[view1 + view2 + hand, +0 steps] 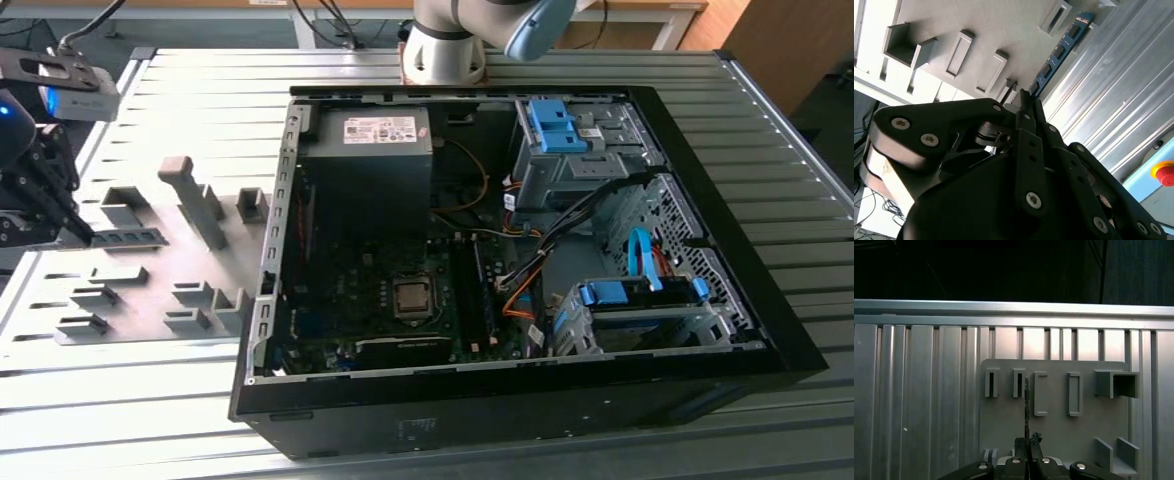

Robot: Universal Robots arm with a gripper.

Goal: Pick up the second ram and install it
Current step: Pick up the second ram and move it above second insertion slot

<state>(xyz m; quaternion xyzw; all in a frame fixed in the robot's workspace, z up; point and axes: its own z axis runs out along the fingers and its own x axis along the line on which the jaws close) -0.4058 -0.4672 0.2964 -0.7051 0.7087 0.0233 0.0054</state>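
The second ram [1061, 50] is a thin blue-green board with dark chips. It sticks straight out from my gripper [1023, 100], whose black fingers are shut on one end of it. In the first wrist view the ram [1026, 405] shows edge-on as a thin dark line rising from the gripper [1027, 442], over the grey fixture plate [1054, 425]. In the exterior view the gripper [83, 238] is at the far left and holds the ram [130, 238] level above the fixture plate [147, 280]. The open computer case [787, 340] lies to the exterior view's right, with long black memory slots [470, 290] on its motherboard.
Grey fixture blocks [200, 200] stand up from the plate around the ram. Inside the case are a power supply [367, 170], blue drive cages [561, 130] and loose cables [527, 285]. The arm's base [447, 45] stands behind the case. A red stop button [1165, 172] sits off the ribbed table.
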